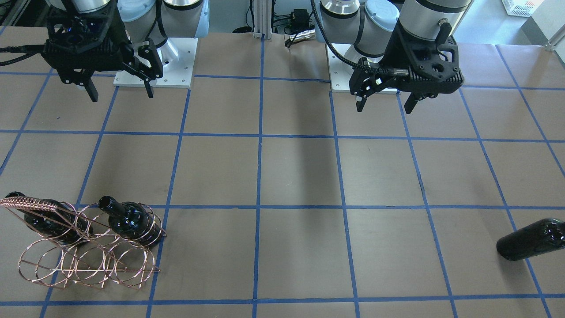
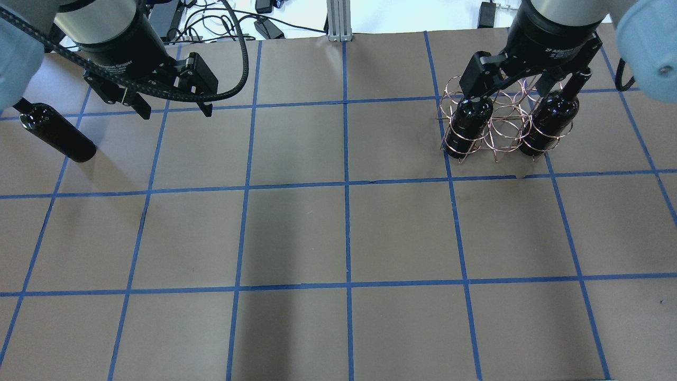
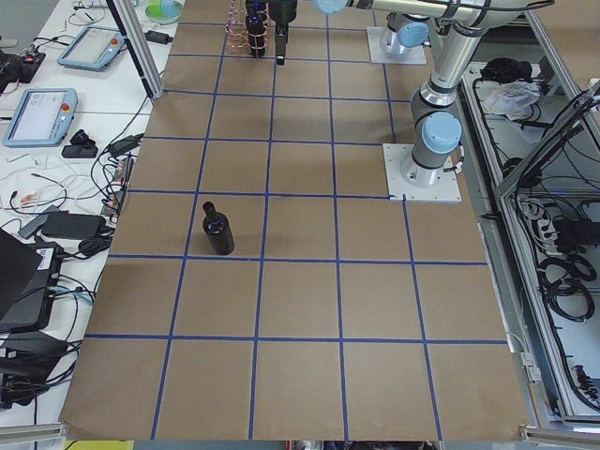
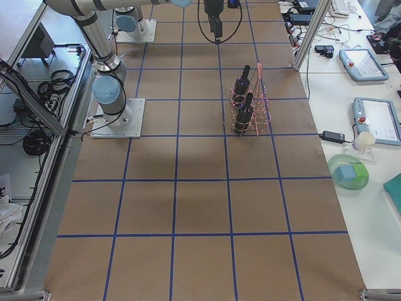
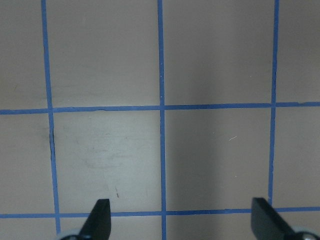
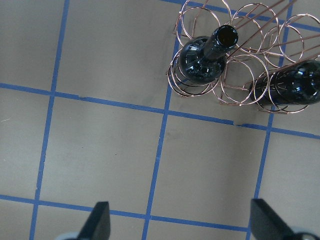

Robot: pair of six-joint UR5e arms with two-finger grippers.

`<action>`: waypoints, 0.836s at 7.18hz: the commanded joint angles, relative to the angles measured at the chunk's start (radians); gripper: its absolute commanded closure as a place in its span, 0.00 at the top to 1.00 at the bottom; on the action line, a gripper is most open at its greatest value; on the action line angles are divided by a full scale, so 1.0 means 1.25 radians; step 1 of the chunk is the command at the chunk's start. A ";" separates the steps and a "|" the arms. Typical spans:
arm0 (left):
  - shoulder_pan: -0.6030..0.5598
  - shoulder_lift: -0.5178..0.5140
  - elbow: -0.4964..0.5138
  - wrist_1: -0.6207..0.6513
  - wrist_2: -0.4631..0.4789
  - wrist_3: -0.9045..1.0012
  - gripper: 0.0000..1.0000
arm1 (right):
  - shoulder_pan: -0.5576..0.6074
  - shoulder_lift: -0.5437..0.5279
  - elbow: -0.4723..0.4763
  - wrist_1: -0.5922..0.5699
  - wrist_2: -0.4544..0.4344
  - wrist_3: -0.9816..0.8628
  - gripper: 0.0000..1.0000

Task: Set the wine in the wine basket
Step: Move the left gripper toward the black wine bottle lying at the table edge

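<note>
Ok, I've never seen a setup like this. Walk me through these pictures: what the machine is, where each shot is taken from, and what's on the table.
This is a robot with two arms at a table covered in brown paper and blue tape lines. Each arm ends in a two-finger hand. Six cameras show the same moment. One faces the robot from across the table, one looks over its shoulders, two watch from the table's ends, and one sits on each wrist, looking down past the fingertips. The left hand and right hand are both open and hold nothing. On the robot's right stands a copper wire wine basket, with one dark bottle and a second bottle in its hoops. A third bottle stands upright, alone, on the robot's left.
</note>
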 commanded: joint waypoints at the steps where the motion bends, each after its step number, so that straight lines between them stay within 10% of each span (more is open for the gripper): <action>1: 0.000 -0.001 -0.003 0.001 -0.009 0.001 1.00 | 0.000 0.001 0.000 0.000 0.000 0.000 1.00; 6: 0.001 0.006 -0.005 0.000 -0.005 0.009 1.00 | -0.002 0.001 0.000 0.000 -0.005 -0.004 1.00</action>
